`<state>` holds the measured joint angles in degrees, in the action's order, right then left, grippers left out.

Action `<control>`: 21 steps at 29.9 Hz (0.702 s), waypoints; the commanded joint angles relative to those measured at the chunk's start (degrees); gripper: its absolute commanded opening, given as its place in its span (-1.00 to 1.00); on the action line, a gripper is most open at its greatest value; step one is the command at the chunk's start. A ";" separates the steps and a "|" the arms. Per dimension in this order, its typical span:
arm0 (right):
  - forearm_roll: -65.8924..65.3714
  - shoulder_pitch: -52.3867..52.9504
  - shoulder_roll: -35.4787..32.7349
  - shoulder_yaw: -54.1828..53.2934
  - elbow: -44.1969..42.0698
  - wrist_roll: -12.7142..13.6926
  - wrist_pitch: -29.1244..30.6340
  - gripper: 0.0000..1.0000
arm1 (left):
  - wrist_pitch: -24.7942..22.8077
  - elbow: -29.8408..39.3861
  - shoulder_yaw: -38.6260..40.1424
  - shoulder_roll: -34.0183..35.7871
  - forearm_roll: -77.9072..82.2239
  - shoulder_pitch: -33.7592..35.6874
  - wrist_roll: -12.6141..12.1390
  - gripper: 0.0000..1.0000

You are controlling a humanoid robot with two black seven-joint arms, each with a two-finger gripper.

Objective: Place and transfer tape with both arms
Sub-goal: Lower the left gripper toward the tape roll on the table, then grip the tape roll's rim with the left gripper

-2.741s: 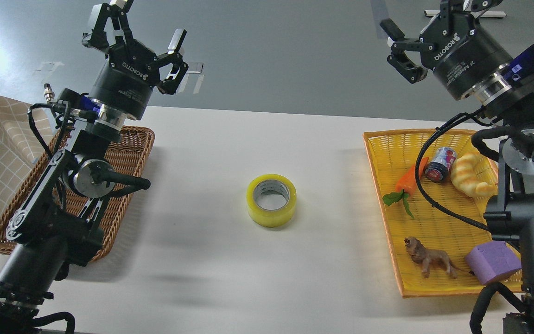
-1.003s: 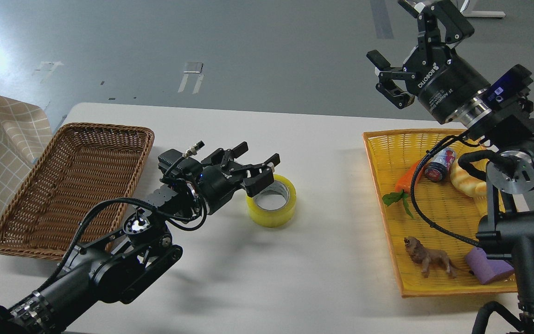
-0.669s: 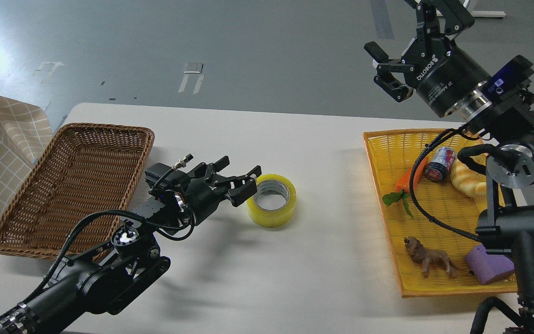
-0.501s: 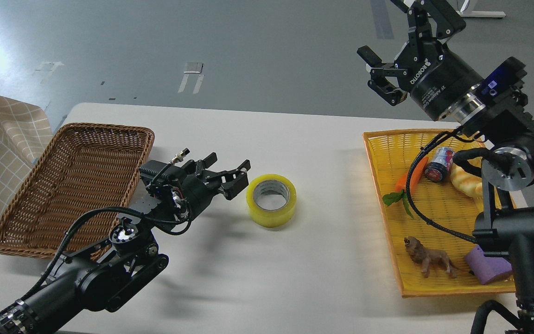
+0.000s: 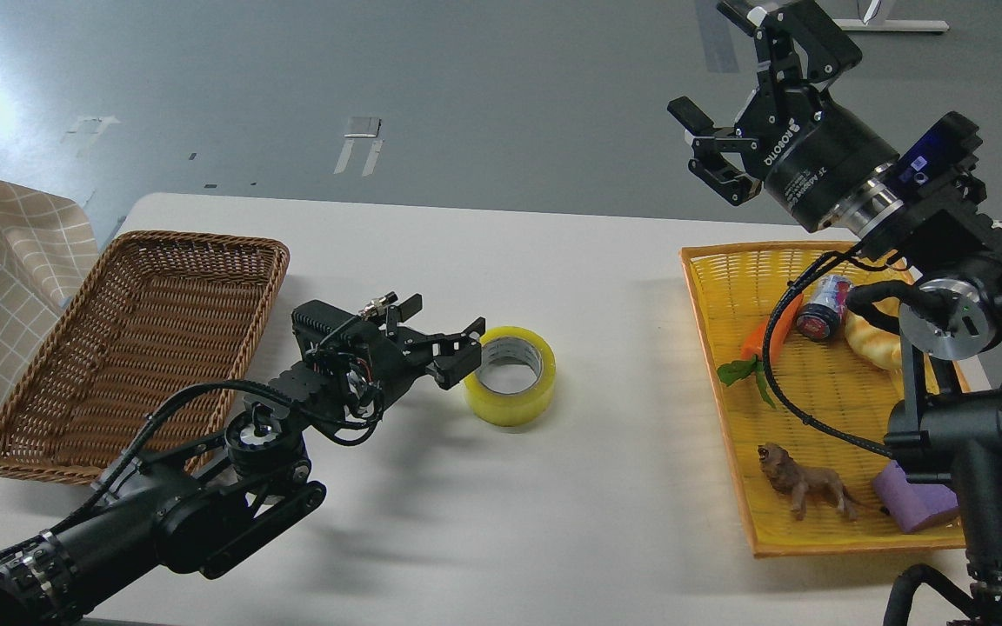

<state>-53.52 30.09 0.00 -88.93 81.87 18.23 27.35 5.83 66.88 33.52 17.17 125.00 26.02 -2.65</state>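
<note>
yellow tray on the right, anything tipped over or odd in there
One thing: the small can in the yellow tray lies on its side, its end facing the carrot. The bread toy, the lion figure and the purple block rest normally. Nothing looks spilled or damaged.

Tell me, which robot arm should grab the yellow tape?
The left. Its open claw is low and right beside the tape on the table. The right claw is open too, but high above the yellow basket.
</note>
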 commanded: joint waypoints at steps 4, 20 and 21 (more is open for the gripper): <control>-0.18 -1.18 0.00 -0.01 -0.22 0.05 -0.01 1.00 | -0.47 0.09 -2.32 -0.64 0.00 1.76 -0.95 0.96; -0.26 -2.93 0.00 -0.19 -0.40 -0.04 -0.45 1.00 | -2.76 -2.28 -2.32 -5.74 0.00 0.26 -0.86 0.95; -0.27 -2.94 0.00 -0.19 -0.40 -0.04 -0.45 1.00 | -2.76 -2.37 -2.41 -5.65 0.00 0.44 -0.86 0.95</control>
<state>-53.79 27.27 0.00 -89.01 81.58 18.27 26.93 3.12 64.92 31.18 11.04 125.00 26.19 -3.68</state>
